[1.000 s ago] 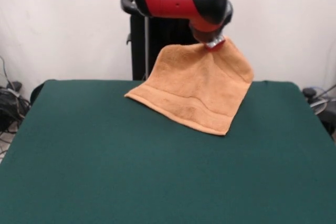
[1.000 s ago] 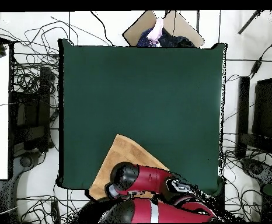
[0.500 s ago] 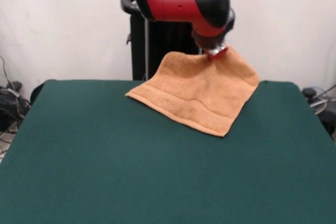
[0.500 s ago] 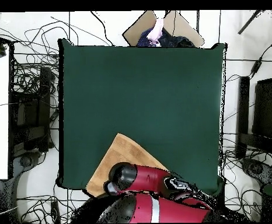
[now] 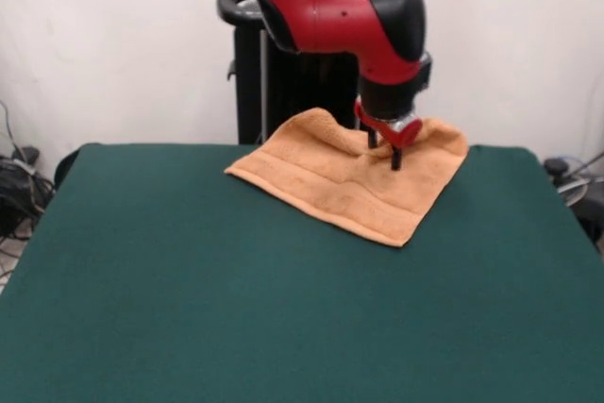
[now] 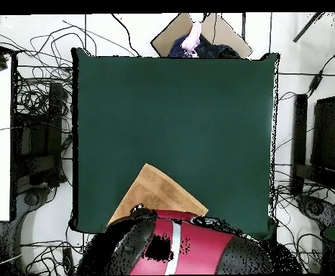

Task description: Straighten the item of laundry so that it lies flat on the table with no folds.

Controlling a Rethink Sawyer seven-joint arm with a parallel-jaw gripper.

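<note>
orange towel [image 5: 354, 181] on table [image 5: 283, 309], claw [image 5: 384, 151] seen only from front, arm hides it overhead

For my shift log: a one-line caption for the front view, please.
Tool low over the rumpled towel at the table's far edge.

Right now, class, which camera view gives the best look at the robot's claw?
The front view: the claw shows in full below the red arm, its fingers spread just above the orange towel. In the overhead view the arm covers the claw entirely; only part of the towel shows there.
</note>
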